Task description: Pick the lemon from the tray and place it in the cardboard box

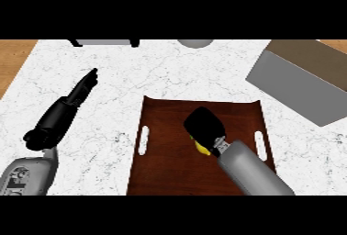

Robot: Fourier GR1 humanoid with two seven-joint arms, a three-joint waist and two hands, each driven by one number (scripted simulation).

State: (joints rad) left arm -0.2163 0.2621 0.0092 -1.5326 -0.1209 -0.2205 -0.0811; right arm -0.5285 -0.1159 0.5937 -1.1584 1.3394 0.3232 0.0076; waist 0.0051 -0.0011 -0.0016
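A dark wooden tray (163, 174) with white handle slots lies on the counter in front of me. The yellow lemon (200, 147) rests on it, mostly hidden beneath my right hand (203, 123). That hand hovers over the lemon palm down, with its fingers curled down. The cardboard box (298, 85) stands at the upper right, turned at an angle, its grey outer side facing the tray. My left hand (82, 87) rests open on the counter to the left of the tray, fingers straight and pointing away.
White marble counter (136, 69) surrounds the tray. A grey round object (196, 43) and a dark-legged item (105, 42) sit at the far edge. Wooden floor shows at the far left and right corners.
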